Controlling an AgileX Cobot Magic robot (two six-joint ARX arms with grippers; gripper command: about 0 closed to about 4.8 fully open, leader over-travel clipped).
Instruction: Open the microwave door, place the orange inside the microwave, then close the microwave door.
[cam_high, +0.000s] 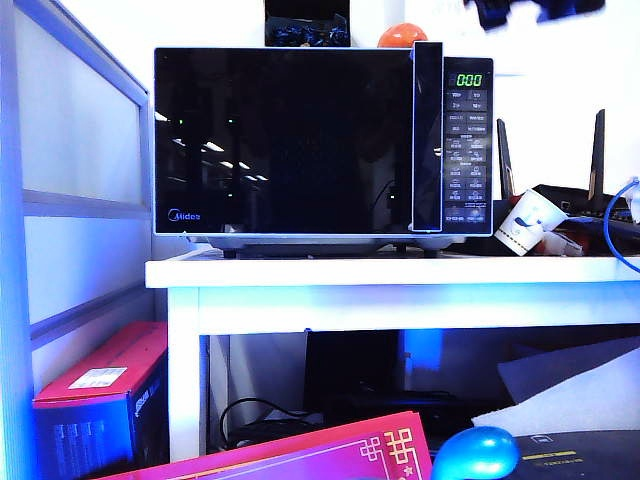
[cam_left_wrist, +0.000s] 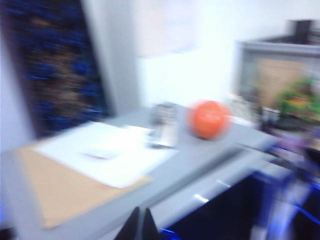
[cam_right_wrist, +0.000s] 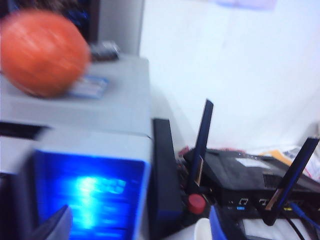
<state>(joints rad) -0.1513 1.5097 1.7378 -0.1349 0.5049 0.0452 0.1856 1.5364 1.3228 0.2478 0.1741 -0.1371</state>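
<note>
Orange atop microwave, apart from unclenched right gripper; left gripper state unclear

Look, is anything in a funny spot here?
Yes. The orange sits on top of the microwave, near its back right corner, not inside it. The door is shut. A white paper cup lies tipped on its side on the table, right of the microwave.
</note>
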